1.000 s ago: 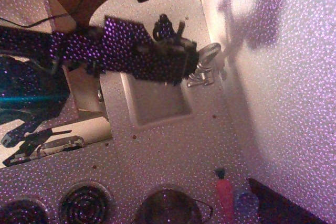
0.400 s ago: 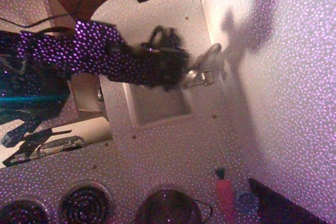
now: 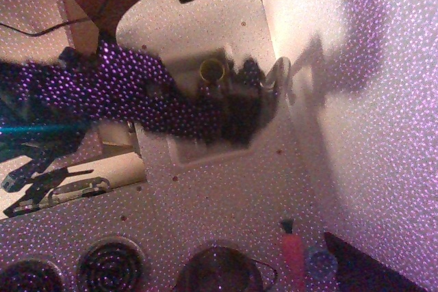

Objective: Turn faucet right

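The shiny silver faucet [image 3: 276,72] stands at the sink's edge near the white wall. Only its upper part shows; the rest is hidden behind my arm. My dark gripper [image 3: 248,113] is a motion-blurred shape right against the faucet, over the sink. The blur hides its fingers, so I cannot tell whether they are open or shut, or whether they touch the faucet. A yellowish ring [image 3: 211,70] in the sink faces the camera.
The white sink basin [image 3: 186,156] is mostly covered by my arm. Stove burners [image 3: 113,264], a dark pot [image 3: 219,271], a pink bottle [image 3: 293,254] and a bluish cup [image 3: 319,262] line the bottom edge. The wall [image 3: 369,135] fills the right.
My arm has swung downward in the picture across the sink, and its wrist has turned. The gripper now covers the faucet's lower part, which showed before.
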Action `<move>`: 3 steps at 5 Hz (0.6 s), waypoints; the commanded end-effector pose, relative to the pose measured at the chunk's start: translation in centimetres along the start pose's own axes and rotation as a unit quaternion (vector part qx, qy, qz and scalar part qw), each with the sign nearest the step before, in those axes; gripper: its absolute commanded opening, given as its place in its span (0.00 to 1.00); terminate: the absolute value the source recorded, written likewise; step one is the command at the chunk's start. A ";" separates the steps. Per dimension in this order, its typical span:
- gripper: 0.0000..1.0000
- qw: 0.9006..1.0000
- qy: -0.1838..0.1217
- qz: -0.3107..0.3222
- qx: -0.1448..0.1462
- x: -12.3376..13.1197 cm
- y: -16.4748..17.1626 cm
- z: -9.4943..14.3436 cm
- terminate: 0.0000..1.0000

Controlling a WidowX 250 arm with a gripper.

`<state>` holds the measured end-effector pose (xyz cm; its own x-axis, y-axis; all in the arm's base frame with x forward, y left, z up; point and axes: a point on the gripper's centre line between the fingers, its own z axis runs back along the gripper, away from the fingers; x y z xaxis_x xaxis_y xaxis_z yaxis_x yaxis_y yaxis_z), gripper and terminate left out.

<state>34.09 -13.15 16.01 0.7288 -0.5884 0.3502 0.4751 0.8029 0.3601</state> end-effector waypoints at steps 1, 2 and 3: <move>1.00 1.000 -0.017 -0.009 -0.003 0.7 -0.8 0.5 0.00; 1.00 0.996 -0.065 -0.037 -0.044 1.5 -0.5 0.4 0.00; 1.00 0.972 -0.172 -0.106 -0.121 3.5 0.4 1.7 0.00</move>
<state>35.74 -14.91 15.94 0.4273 -0.7339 0.5280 0.7733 0.5993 0.2071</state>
